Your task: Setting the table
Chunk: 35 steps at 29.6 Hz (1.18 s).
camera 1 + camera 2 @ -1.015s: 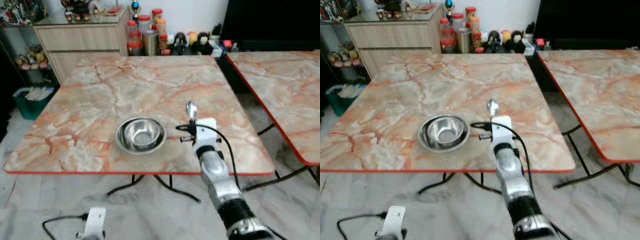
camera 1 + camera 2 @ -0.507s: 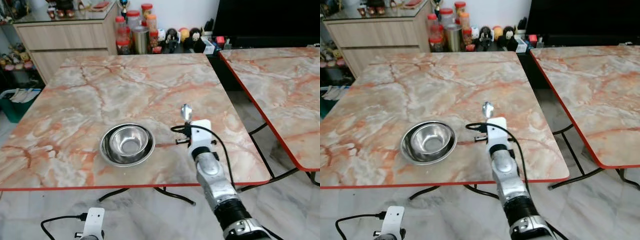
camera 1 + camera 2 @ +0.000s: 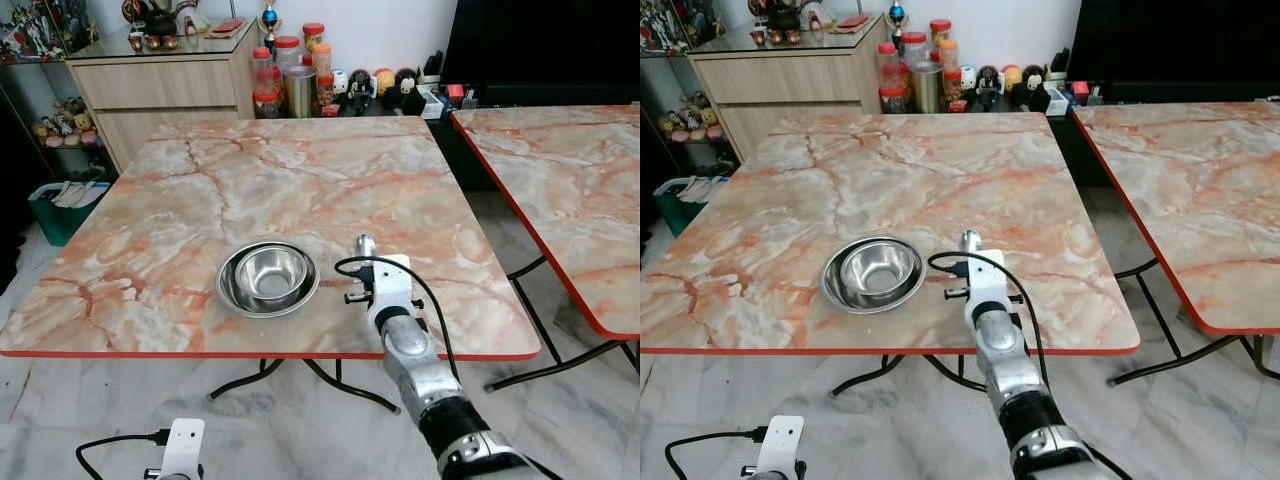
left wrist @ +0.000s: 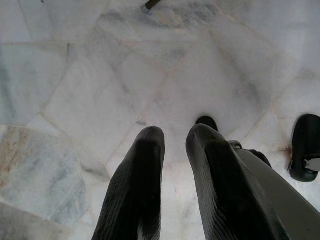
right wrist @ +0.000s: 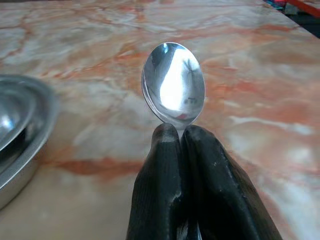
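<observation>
- The spoon (image 5: 173,83) stands clamped by its neck in your right tool (image 5: 183,131), bowl end pointing out past the fingertips, low over the tabletop (image 3: 300,180) near its front edge.
- Just beside it, on the robot's left, the steel bowl (image 3: 268,278) sits on the tabletop, close to the front edge and apart from the spoon.
- By the look of it, you are at the placing step: bowl set, spoon not yet laid down.
- Your next move calls for lowering the spoon flat to the marble on the bowl's right side, then spreading the fingers without dragging it.
- Your left tool (image 4: 172,150) hangs idle over the floor (image 4: 75,75), fingers narrowly apart and holding nothing.
</observation>
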### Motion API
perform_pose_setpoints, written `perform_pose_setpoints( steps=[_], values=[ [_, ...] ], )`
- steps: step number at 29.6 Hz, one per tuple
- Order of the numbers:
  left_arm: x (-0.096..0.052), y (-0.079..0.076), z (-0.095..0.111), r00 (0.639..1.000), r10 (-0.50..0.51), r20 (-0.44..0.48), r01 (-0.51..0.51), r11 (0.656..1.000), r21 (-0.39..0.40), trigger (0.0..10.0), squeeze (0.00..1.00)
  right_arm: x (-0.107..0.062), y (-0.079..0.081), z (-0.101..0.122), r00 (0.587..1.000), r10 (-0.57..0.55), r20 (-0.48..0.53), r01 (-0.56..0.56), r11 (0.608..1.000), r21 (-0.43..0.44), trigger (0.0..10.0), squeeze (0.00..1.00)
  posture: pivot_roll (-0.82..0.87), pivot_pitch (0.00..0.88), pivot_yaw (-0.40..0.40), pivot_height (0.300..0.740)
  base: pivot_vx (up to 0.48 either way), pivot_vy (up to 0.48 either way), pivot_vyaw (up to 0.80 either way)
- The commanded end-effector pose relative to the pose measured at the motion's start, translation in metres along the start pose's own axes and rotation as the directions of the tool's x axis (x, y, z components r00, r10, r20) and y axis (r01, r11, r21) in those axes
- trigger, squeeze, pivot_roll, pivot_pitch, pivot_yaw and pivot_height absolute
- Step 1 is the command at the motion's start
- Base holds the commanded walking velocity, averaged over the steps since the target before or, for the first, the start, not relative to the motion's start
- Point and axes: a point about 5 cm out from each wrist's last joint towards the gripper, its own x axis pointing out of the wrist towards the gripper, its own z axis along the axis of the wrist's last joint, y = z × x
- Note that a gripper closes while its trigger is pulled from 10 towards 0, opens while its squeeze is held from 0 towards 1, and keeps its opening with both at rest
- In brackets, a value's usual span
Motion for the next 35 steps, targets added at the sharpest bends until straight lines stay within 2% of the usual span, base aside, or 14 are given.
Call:
perform_pose_setpoints(
  steps=[1,14,26,35],
  values=[
    [0.000,0.002,-0.002,1.000,0.009,-0.006,-0.009,1.000,-0.005,10.0,0.00,0.003,0.002,0.007,1.000,0.010,0.012,-0.010,1.000,0.012,10.0,0.00,-0.05,0.000,0.016,0.740,0.000,0.000,0.00],
    [-0.001,0.002,-0.004,1.000,0.016,-0.008,-0.016,1.000,-0.014,10.0,0.00,0.010,0.007,0.012,0.997,0.075,-0.001,-0.075,0.997,-0.021,10.0,0.00,-0.03,0.000,-0.003,0.740,0.000,0.000,0.00],
    [0.000,0.004,-0.004,1.000,0.023,-0.006,-0.023,1.000,-0.021,10.0,0.00,0.009,-0.007,0.005,1.000,0.010,-0.006,-0.010,0.999,0.031,10.0,0.00,-0.03,0.000,0.008,0.740,0.000,0.243,0.00],
    [0.000,0.005,-0.002,1.000,0.022,-0.001,-0.022,1.000,-0.014,10.0,0.00,0.009,-0.011,0.004,1.000,-0.011,-0.006,0.012,0.999,0.041,10.0,0.00,-0.03,0.000,0.013,0.740,0.057,0.000,0.00]
  ],
)
